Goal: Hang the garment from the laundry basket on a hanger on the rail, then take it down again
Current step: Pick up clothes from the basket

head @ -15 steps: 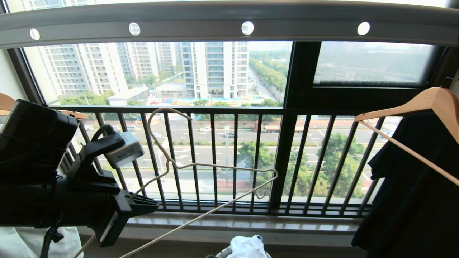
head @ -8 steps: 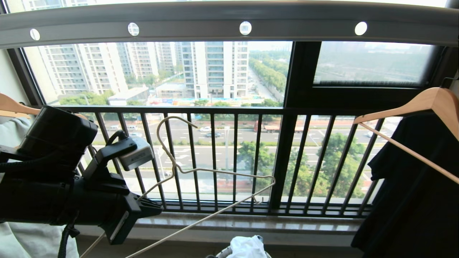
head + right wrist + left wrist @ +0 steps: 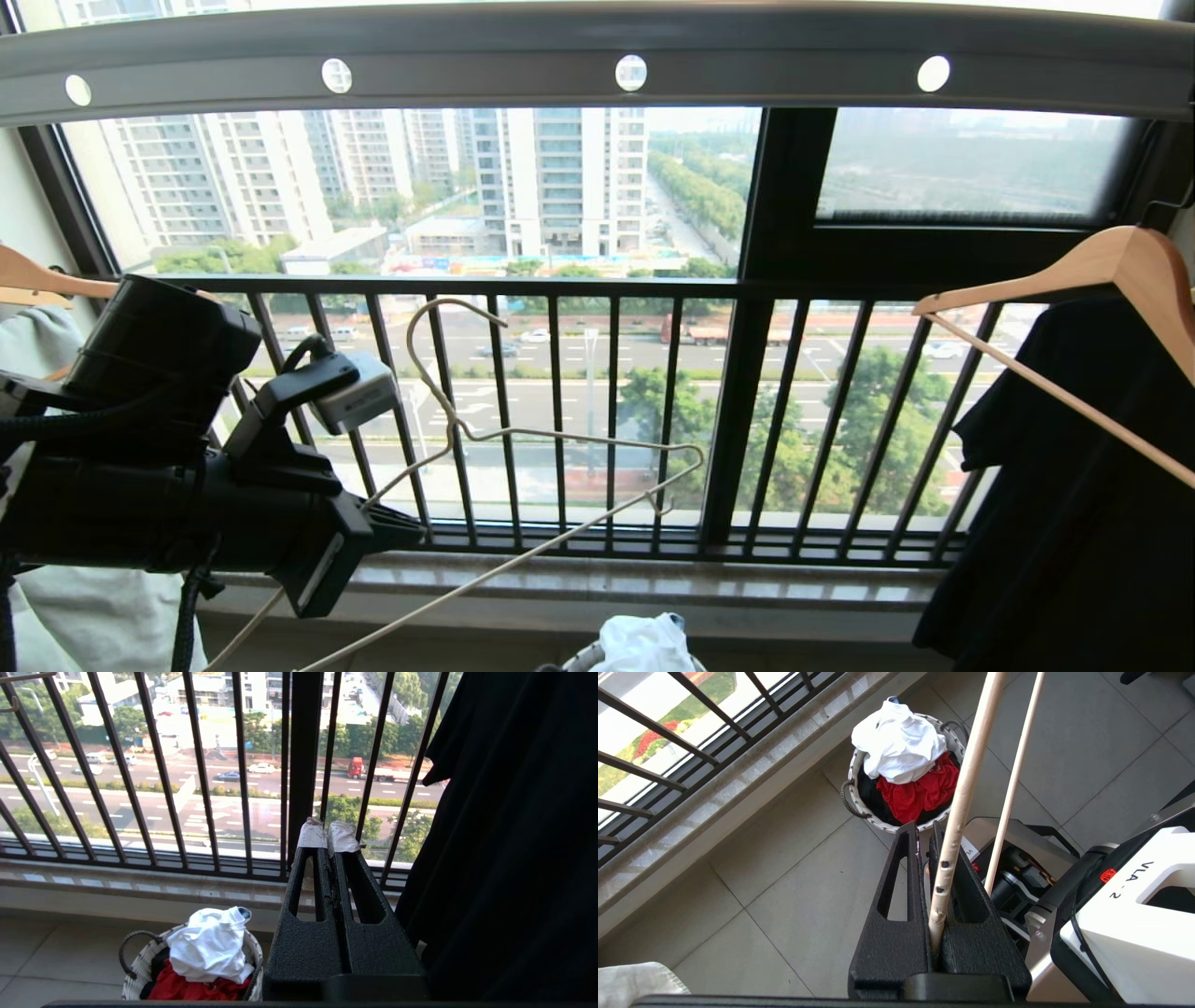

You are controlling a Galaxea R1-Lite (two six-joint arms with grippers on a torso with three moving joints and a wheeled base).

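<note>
My left gripper (image 3: 406, 530) is shut on one arm of the thin cream-white wire hanger (image 3: 579, 435), low at the left in the head view. The hanger tilts, with its hook (image 3: 425, 322) well below the grey holed rail (image 3: 597, 47) overhead. In the left wrist view the hanger wire (image 3: 966, 779) runs out from between the closed fingers of the left gripper (image 3: 924, 833). The white garment (image 3: 896, 742) lies crumpled on top of the round woven laundry basket (image 3: 852, 772) on the floor by the window sill. My right gripper (image 3: 329, 833) is shut and empty, above and beside the basket (image 3: 135, 970).
A black garment (image 3: 1074, 485) hangs on a wooden hanger (image 3: 1120, 261) at the right. At the left hang another wooden hanger (image 3: 37, 275) and a pale garment (image 3: 93, 616). The black barred window railing (image 3: 607, 411) stands behind. Red cloth (image 3: 920, 793) lies under the white garment.
My left arm has shifted a little to the right with the hanger, and the hook sits slightly lower. The grip has not changed. The right gripper has stayed put.
</note>
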